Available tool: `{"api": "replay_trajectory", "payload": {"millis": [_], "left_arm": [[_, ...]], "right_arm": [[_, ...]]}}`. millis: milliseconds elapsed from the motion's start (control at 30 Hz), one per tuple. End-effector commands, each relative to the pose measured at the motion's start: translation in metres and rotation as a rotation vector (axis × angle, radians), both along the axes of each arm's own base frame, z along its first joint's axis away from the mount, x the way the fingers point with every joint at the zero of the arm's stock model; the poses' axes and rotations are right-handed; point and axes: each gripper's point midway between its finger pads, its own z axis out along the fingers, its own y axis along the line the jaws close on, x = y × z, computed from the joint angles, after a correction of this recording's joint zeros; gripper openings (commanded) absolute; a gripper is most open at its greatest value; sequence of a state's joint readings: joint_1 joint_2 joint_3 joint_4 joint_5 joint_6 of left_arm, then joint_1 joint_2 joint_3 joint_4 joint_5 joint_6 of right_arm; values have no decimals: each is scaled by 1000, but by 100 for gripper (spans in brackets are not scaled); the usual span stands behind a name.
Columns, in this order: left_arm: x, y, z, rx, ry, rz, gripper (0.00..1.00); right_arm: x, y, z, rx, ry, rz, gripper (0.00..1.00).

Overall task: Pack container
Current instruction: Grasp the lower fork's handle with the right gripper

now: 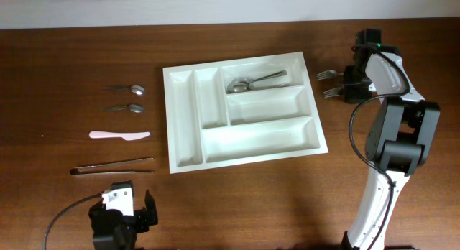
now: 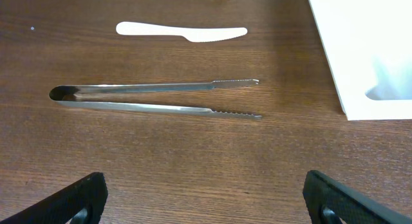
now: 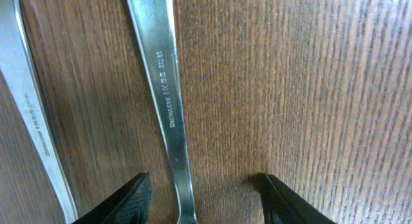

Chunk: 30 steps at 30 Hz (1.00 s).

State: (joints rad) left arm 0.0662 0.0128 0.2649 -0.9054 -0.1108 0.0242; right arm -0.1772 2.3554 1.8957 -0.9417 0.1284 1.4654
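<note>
The right gripper is straddling a fork handle with fingers spread, just right of the white cutlery tray lying mid-table; next it is probably needing to pinch, lift and carry. The left gripper is hovering, fingers parted, near the tongs

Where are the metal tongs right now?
In the overhead view the tongs lie flat left of the container, between the plastic knife and the open left tool.

the container is smooth white plastic, the tongs shiny metal, the table matt grained wood.
</note>
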Motion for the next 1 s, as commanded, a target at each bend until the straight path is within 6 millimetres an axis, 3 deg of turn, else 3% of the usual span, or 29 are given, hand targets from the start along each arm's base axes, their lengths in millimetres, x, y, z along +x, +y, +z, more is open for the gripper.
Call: {"api": "replay_trajectory", "payload": {"millis": [0, 67, 467, 533, 600, 967], "left_arm": [[0, 0, 0, 10, -1, -12, 99], [0, 0, 0, 10, -1, -12, 99], [0, 0, 0, 10, -1, -12, 99], [0, 0, 0, 10, -1, -12, 99], [0, 0, 0, 10, -1, -12, 99], [0, 0, 0, 10, -1, -12, 99]], "right_arm": [[-3, 5, -15, 48, 23, -3, 53], [-6, 7, -16, 62, 34, -1, 45], [-18, 34, -18, 213, 79, 20, 46], [-19, 35, -18, 218, 83, 20, 36], [-20, 35, -18, 218, 86, 20, 4], [-18, 34, -18, 209, 81, 39, 4]]}}
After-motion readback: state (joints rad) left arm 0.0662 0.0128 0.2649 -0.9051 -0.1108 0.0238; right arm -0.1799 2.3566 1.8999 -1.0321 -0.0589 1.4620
